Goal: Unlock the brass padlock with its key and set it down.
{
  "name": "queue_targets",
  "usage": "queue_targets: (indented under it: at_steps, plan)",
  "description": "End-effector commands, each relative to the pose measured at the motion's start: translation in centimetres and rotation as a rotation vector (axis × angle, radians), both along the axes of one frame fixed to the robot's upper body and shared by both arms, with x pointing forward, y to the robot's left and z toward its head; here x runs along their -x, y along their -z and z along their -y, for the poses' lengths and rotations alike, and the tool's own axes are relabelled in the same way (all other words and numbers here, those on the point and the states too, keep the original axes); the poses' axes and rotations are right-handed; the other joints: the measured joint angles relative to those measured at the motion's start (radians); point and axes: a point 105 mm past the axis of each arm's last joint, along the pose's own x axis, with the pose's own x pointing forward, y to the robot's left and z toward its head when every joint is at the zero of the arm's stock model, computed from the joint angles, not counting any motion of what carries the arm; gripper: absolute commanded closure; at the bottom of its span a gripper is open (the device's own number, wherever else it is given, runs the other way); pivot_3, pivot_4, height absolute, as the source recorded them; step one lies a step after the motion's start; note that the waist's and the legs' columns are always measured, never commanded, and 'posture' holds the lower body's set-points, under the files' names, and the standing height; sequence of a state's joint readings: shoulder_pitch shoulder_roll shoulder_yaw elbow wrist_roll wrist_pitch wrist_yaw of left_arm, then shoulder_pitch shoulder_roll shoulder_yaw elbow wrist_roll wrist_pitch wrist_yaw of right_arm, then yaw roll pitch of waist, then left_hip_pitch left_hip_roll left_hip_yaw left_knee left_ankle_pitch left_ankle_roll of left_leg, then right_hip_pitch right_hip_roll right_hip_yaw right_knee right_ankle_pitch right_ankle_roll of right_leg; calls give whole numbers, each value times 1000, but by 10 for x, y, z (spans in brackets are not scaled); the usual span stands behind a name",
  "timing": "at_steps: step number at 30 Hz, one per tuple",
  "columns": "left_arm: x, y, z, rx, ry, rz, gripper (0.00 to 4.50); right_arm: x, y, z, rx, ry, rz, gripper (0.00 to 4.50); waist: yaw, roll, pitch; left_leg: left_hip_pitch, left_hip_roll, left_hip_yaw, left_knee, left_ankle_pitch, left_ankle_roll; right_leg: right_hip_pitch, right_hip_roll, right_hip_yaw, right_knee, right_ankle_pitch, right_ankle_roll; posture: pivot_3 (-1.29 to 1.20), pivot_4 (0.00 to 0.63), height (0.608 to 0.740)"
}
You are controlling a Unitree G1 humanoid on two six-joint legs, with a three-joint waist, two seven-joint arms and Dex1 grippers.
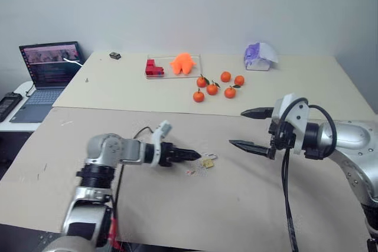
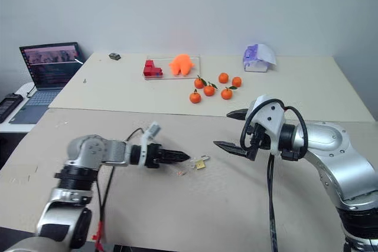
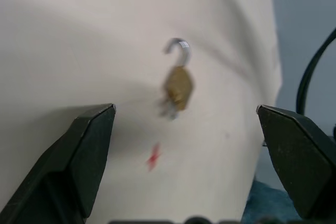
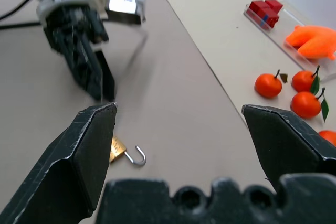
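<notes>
Left eye view: I see the brass padlock [image 1: 207,162] lying on the beige desk [image 1: 177,205], just beyond the tips of my left end effector [image 1: 192,155] and not touching them. Its silvery shackle is swung open. In the left wrist view the left end effector's two black fingers [image 3: 79,161] are spread wide, with the padlock resting free on the desk between and ahead of them. A small silvery piece sticks out of the padlock's body; I cannot tell whether it is the key. A tiny red mark [image 3: 153,157] sits on the desk near it. My right end effector [image 1: 251,129] hovers above the desk to the padlock's right, well apart from it, fingers also spread wide and empty. Small oranges [image 1: 218,85] lie farther back.
</notes>
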State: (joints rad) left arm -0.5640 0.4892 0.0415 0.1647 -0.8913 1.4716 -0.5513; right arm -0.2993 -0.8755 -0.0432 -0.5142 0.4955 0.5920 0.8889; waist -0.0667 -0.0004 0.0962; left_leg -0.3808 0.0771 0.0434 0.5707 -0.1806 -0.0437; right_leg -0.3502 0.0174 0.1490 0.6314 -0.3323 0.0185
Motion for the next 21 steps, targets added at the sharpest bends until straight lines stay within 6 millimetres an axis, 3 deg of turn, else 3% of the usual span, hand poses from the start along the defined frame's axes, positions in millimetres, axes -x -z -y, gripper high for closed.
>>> queue_targets:
  at_steps: [1, 3, 7, 10, 13, 21]
  plan:
    - [-8, -1, -29, -105, -76, 90, 47, -1, -8, -5, -5, -36, 57, 0, 0, 0, 0, 1, 0, -1, 0, 0, 0, 0, 0, 0, 0, 0, 0, 0, 150, 723]
    - [-21, -25, -37, -98, -84, 287, 47, -3, -8, -7, -24, -46, 43, 0, 1, 0, 0, 4, 0, -2, 0, 0, 0, 0, 0, -1, 0, 0, 0, 0, 150, 723]
    - [-16, -78, -21, -173, 176, 895, 47, 15, -6, -9, -149, -126, -170, 0, 7, -4, 3, 3, 0, -1, -1, 0, 0, -2, 0, 0, -1, 4, -7, 0, 150, 723]
    - [-7, -96, -15, -212, 297, 1054, 47, 25, 5, -1, -125, -135, -261, 0, 38, -2, 2, 1, 0, 2, -1, 0, 0, -1, -3, 0, -3, 4, -8, 0, 150, 723]
    - [-9, -110, -19, -263, 296, 1169, 47, 17, 9, 11, -125, -63, -251, 0, 52, -2, 2, -1, -2, 7, 1, -5, 9, -1, -6, 0, -5, 3, -8, 0, 150, 723]
    - [-13, -108, -18, -275, 206, 1186, 47, 1, 11, 17, -172, 64, -207, 0, 48, -2, 2, -2, 0, 6, 3, -9, 20, -2, -2, 0, -3, 3, -8, 0, 150, 723]
